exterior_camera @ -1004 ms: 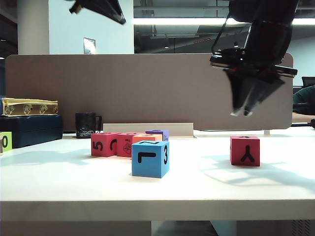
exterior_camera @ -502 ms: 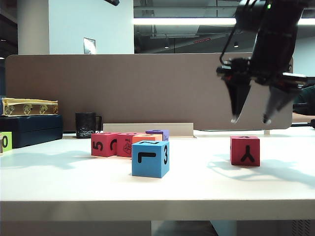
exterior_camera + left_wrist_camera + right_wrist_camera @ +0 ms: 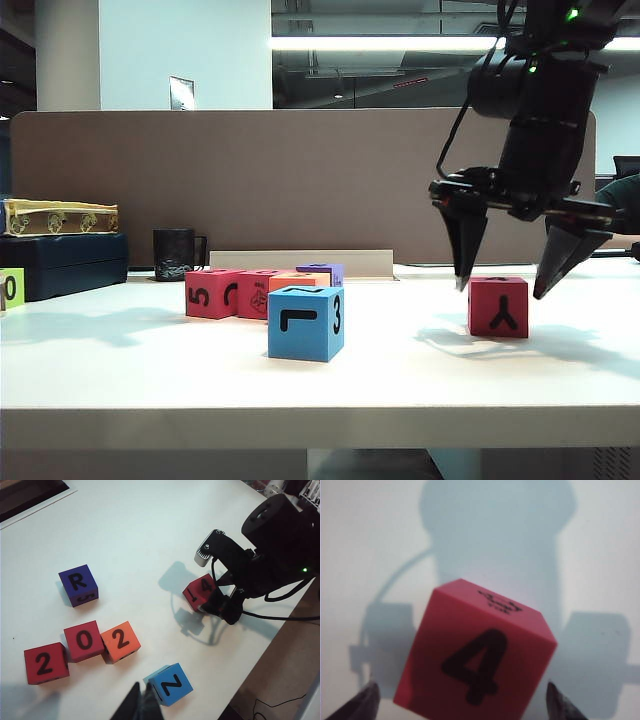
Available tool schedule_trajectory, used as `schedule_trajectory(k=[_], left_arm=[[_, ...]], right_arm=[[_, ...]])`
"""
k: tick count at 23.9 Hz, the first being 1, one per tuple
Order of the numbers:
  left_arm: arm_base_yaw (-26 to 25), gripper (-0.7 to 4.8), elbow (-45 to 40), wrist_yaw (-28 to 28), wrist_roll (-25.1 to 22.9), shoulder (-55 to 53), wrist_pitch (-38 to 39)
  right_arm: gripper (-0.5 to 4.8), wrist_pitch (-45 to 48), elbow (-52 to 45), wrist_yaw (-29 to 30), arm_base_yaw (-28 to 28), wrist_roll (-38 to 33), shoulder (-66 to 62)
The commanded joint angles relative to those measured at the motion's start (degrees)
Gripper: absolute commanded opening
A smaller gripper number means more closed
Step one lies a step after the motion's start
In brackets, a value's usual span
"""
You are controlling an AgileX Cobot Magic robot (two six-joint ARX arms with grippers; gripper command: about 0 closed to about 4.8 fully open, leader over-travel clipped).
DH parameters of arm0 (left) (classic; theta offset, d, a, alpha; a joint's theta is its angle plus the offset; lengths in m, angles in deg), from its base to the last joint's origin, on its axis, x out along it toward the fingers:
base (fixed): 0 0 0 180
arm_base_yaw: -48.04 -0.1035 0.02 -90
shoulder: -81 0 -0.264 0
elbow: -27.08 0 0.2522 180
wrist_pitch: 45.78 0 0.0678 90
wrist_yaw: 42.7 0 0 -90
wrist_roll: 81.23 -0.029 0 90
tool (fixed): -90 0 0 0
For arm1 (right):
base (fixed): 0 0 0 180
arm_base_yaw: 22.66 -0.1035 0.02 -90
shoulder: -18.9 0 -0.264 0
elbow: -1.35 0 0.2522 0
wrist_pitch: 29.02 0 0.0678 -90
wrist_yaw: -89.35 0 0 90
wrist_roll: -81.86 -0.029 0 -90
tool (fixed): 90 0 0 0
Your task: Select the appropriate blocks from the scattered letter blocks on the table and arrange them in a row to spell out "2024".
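Note:
A red block with Y on its front and 4 on top stands alone on the white table, right of the others. My right gripper is open, one finger on each side of that block's top, apart from it. In the left wrist view three blocks lie in a row: red 2, red 0, orange 2. My left gripper is shut and empty, high above the table beside the blue block.
The blue block marked L and 3 sits in front of the row. A purple R block lies behind it. A brown divider panel, a black mug, stacked boxes and a yellow-green 0 cube line the back and left.
My right gripper has come down from above and opened wide, so its fingers now flank the red block. The left arm has risen out of the exterior view's top edge.

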Motion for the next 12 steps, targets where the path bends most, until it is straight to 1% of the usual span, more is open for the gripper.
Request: schedule_trajectory(k=[1, 4, 6, 10, 11, 12], left_arm=[[0.00, -0.06, 0.24, -0.20, -0.20, 0.42, -0.24], [0.00, -0.06, 0.24, -0.20, -0.22, 0.42, -0.20], [0.00, -0.06, 0.24, -0.20, -0.22, 0.42, -0.24], [0.00, -0.06, 0.24, -0.15, -0.22, 0.42, -0.26], [0.00, -0.06, 0.24, 0.55, -0.20, 0.42, -0.28], [0.00, -0.06, 0.24, 1.33, -0.22, 0.42, -0.26]], right_arm=[[4.23, 2.97, 0.24, 0.35, -0.09, -1.36, -1.09], [4.20, 4.92, 0.24, 0.33, -0.09, -1.90, -1.92], [4.01, 5.14, 0.24, 0.31, -0.09, -1.90, -2.36], [2.74, 5.22, 0.22, 0.37, -0.09, -1.92, -2.97], [2.55, 5.42, 0.22, 0.37, -0.07, -1.92, -3.17], [2.55, 5.66, 0.22, 0.39, -0.09, -1.95, -3.17]])
